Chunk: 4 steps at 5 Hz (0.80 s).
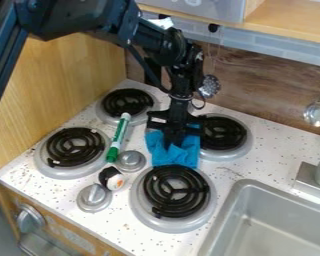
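One grey sink, right of a pincer closed narrow on blue cloth

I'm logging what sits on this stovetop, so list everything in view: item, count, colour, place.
Burners: four, black coils in silver pans, on the counter
Cloth: one, blue, between the two right-hand burners
Marker: one, green and white, between the two left-hand burners
Small toy: one, black and white, by the countertop knobs
Countertop knobs: two, silver, between the front burners
Front knob: one, silver, on the wooden front
Hanging utensils: two, silver, at the back wall
Sink: one, grey, lower right
Counter: one, speckled white, under the burners
Shelf: one, light wood, upper right
Arm: one, black, from upper left
Gripper: one, black, at the cloth
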Tool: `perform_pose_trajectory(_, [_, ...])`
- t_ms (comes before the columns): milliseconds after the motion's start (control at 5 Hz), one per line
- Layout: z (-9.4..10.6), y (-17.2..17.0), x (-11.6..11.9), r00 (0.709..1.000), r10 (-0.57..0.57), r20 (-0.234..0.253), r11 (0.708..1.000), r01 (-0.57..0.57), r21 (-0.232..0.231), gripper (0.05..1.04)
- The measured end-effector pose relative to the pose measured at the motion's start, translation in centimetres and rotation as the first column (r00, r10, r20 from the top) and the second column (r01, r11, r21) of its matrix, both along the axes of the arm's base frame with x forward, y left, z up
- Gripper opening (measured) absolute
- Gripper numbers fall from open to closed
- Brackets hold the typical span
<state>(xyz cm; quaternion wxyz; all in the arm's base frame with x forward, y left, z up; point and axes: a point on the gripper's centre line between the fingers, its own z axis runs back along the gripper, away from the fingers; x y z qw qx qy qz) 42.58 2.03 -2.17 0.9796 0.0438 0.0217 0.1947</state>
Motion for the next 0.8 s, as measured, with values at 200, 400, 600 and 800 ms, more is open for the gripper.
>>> perform_pose_trajectory(200, [0.2,0.0,0.2,1.0,0.001,0.003,1.0,-0.001,0.002,0.094])
perform_pose_trajectory(400, [-0.5,-0.6,0.2,1.0,-0.014,-0.007,0.999,0.014,-0.033,0.094])
perform_pose_trajectory(600, [-1.0,-2.9,0.6,0.997,-0.078,-0.026,0.996,0.077,-0.046,0.094])
perform_pose_trajectory(800, [-1.0,-5.5,0.4,0.989,-0.143,-0.032,0.989,0.141,-0.051,0.094])
